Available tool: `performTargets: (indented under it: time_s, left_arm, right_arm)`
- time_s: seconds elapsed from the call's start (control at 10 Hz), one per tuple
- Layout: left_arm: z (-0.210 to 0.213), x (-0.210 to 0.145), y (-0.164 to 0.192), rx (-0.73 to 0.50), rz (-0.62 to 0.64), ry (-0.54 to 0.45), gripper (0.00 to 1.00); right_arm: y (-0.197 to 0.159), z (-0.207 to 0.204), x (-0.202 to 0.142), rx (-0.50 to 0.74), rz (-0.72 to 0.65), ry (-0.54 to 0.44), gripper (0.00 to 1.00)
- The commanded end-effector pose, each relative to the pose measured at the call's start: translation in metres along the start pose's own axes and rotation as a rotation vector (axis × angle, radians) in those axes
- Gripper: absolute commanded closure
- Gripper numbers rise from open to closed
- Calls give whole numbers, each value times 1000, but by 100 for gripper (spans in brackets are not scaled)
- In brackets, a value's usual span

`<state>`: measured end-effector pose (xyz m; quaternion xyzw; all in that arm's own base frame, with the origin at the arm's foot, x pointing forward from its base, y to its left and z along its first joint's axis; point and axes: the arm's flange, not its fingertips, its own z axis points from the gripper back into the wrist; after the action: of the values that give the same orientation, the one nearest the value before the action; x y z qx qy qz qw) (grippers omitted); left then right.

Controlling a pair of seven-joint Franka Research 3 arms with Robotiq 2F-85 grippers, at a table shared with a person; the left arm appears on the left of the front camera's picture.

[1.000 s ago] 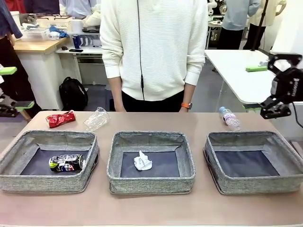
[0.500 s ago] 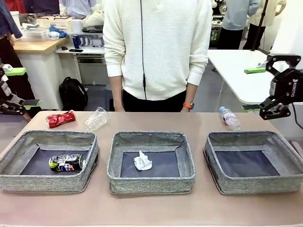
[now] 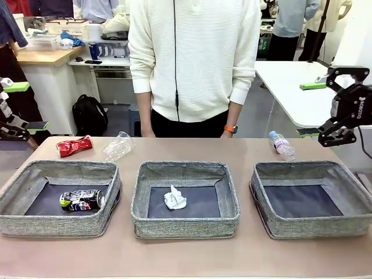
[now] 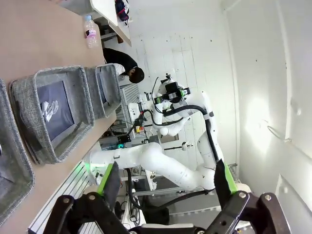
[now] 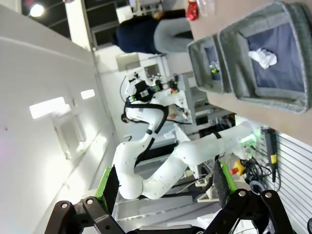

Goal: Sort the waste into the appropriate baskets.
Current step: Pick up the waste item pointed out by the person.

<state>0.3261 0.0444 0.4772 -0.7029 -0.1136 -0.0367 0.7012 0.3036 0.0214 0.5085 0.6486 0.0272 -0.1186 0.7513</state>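
Tabletop: beyond the middle grey woven basket, a red can and clear plastic container lie leftward, a pink-labelled clear bottle rightward, unsorted. Left gripper and right gripper are open, empty; a pick is judged due next.

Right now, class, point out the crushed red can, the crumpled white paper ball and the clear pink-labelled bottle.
crushed red can (image 3: 74, 146): front view, its dented side.
crumpled white paper ball (image 3: 174, 198): front view, its middle.
clear pink-labelled bottle (image 3: 283, 146): front view, its label.
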Motion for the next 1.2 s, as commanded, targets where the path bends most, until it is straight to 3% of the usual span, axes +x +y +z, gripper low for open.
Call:
performTargets:
  time_s: [0.0,1.1]
  left_arm:
    - [2,-2,-2,-6,8,6,0]
    - [2,-2,-2,-6,8,6,0]
  right_arm:
    - [1,0,1,18,8,8,0]
    - [1,0,1,18,8,8,0]
